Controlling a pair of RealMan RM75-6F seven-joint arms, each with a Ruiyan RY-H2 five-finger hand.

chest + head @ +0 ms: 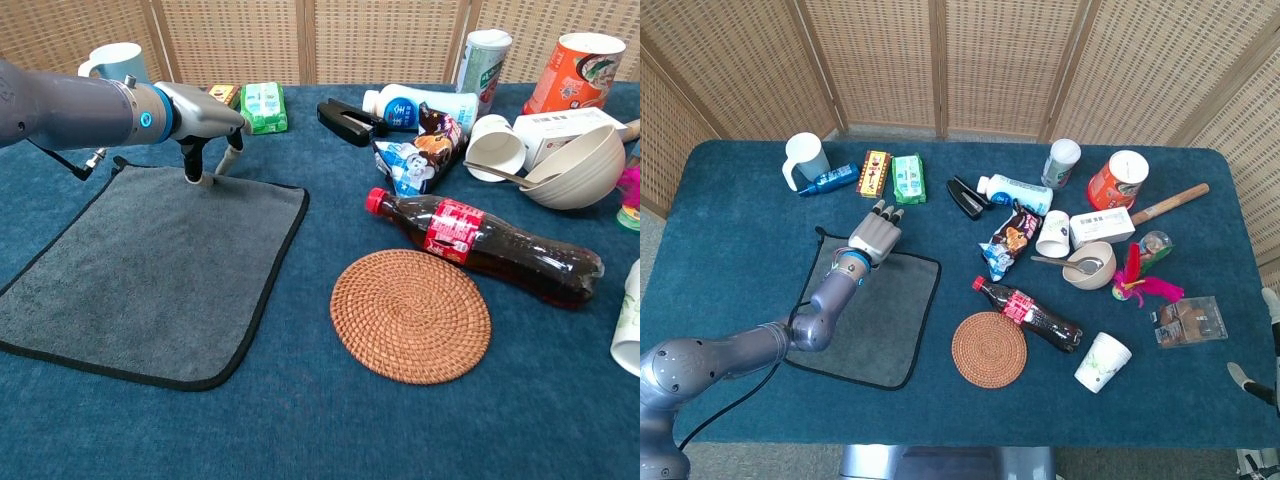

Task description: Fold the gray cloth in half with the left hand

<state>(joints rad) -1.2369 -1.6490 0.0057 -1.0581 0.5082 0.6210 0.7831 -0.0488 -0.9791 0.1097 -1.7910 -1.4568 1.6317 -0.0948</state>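
The gray cloth (872, 312) (150, 270), edged in black, lies flat and unfolded at the table's front left. My left hand (876, 232) (205, 118) rests on its far edge, palm down with the fingers spread. In the chest view the fingertips (192, 178) point down and touch the cloth right at that far hem, with nothing gripped between them. Of my right hand (1258, 340) only two pale fingertips show, at the head view's right edge, wide apart and off the table with nothing in them.
Just beyond the hand lie a green packet (908, 178), a yellow box (875, 172) and a white mug (804, 159). Right of the cloth are a woven coaster (989, 348) and a cola bottle (1028, 313). Cups, a bowl and snacks crowd the right half.
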